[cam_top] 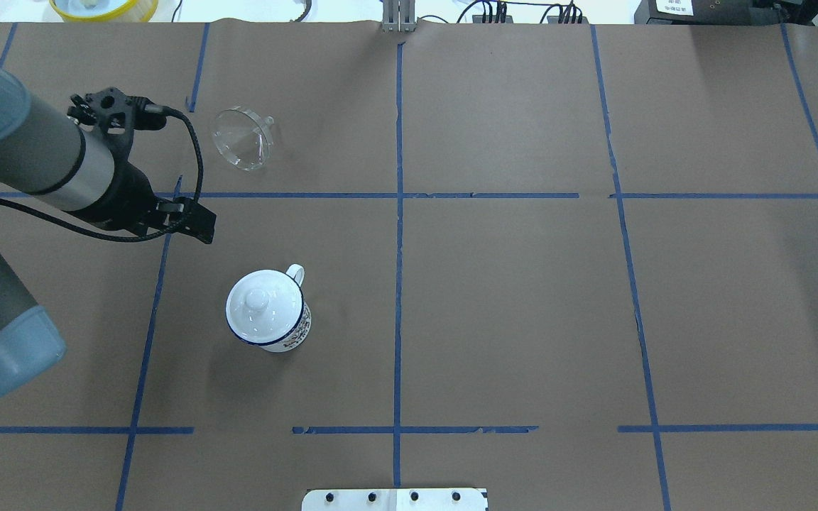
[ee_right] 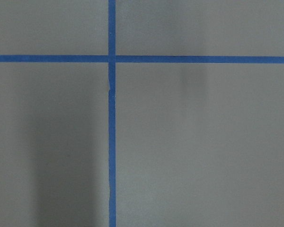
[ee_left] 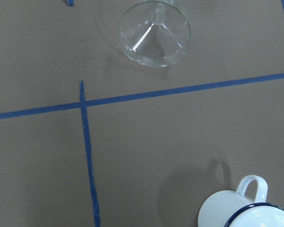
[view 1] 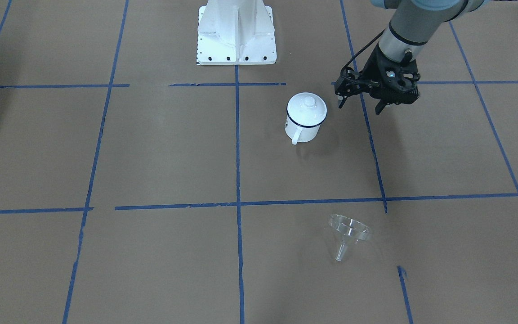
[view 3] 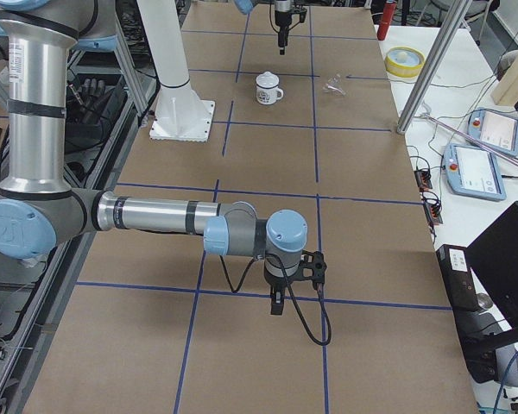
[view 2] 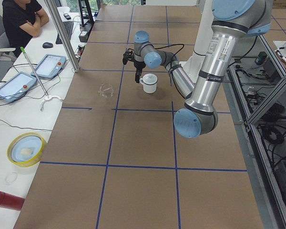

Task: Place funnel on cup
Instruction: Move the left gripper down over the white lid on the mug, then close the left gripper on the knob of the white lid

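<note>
Left hand [view 1: 360,106]: released, empty, near cup [view 1: 303,127], which is capped by lid [view 1: 307,107]. Funnel [view 1: 348,230] lies on its side on desk [view 1: 151,157], well apart. Next: grasp lid by its knob. Right hand [view 3: 276,304]: open, empty, still.

Silver arms [view 2: 214,52], pale blue joint caps [view 2: 194,123], black left gripper [view 1: 359,108], white pedestal [view 1: 236,40]

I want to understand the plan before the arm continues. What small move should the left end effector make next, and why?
Probably move the left end effector over the lid to lift it off. The lid covers the cup, so the funnel, lying on its side farther out on the table, cannot yet sit on the rim.
</note>
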Robot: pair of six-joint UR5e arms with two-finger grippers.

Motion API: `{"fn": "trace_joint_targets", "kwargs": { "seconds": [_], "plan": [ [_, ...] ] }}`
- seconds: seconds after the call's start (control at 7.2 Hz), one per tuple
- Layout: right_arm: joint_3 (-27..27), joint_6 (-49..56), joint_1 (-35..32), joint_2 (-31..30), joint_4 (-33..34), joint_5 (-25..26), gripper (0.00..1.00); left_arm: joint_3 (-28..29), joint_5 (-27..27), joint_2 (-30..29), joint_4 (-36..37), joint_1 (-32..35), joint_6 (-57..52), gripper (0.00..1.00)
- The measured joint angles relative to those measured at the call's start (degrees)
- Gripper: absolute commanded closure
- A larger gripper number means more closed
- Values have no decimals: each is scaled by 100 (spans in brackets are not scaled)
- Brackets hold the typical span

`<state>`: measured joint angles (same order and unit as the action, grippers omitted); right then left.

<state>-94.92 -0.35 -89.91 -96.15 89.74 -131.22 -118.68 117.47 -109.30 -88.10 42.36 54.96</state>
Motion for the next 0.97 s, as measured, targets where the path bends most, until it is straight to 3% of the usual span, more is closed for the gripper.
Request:
{"fn": "trace_joint_targets", "kwargs": {
  "seconds": [0.28,0.56,0.97],
  "plan": [
    [0,0,0,0,0,0,0,-2,-343,-272,318,-541,707,1],
    [0,0,0,0,0,0,0,38,-773,-683,885,-941,1100,12],
    [0,0,0,0,0,0,0,189,-894,-785,980,-1082,1357,22]
  ]
}}
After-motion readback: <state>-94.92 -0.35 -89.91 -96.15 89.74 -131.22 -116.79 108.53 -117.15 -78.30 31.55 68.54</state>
